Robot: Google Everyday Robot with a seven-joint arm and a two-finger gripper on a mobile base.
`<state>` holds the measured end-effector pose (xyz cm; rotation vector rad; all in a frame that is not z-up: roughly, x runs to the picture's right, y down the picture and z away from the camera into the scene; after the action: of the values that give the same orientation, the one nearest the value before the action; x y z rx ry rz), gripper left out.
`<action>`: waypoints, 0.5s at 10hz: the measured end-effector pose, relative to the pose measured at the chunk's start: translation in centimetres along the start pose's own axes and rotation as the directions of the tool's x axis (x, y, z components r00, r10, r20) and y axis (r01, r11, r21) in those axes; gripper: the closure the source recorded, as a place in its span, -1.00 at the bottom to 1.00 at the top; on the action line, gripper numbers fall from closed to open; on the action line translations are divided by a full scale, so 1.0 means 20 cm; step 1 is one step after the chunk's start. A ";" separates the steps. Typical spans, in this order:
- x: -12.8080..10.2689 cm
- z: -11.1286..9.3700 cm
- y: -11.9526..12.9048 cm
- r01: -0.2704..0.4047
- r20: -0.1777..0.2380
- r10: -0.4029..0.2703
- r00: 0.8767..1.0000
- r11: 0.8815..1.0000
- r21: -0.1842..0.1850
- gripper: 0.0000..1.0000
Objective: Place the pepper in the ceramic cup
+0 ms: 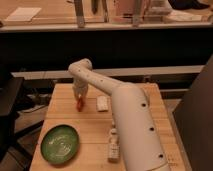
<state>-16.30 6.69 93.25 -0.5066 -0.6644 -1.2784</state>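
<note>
Camera view: my claw [80,96] is over the far-left part of the bench [60,112], pinching the pepper [79,104]. The pepper hangs right under it, long axis upright, tip down. It's small, tapered, red-orange. The bench is pale wood planks. Can't spot the cup; my guess is the arm hides it.

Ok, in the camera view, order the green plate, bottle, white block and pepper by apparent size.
1. green plate, clearly largest.
2. bottle, then
3. flat white block; the bottle is nearer the camera, so that pair is unsure.
4. pepper, smallest, right under the gripper at the table's far left.
</note>
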 end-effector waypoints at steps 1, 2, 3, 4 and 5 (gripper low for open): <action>0.01 -0.01 0.00 -0.003 -0.002 0.003 1.000 1.000 0.001 0.86; 0.02 -0.01 0.01 -0.007 -0.006 0.007 1.000 1.000 0.004 0.86; 0.03 -0.03 0.00 -0.007 -0.008 0.007 1.000 1.000 0.004 0.86; 0.03 -0.03 0.00 -0.007 -0.010 0.007 1.000 1.000 0.004 0.86; 0.04 -0.04 0.00 -0.006 -0.012 0.006 1.000 1.000 0.002 0.86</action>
<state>-16.05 5.62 93.13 -0.4985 -0.6538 -1.2741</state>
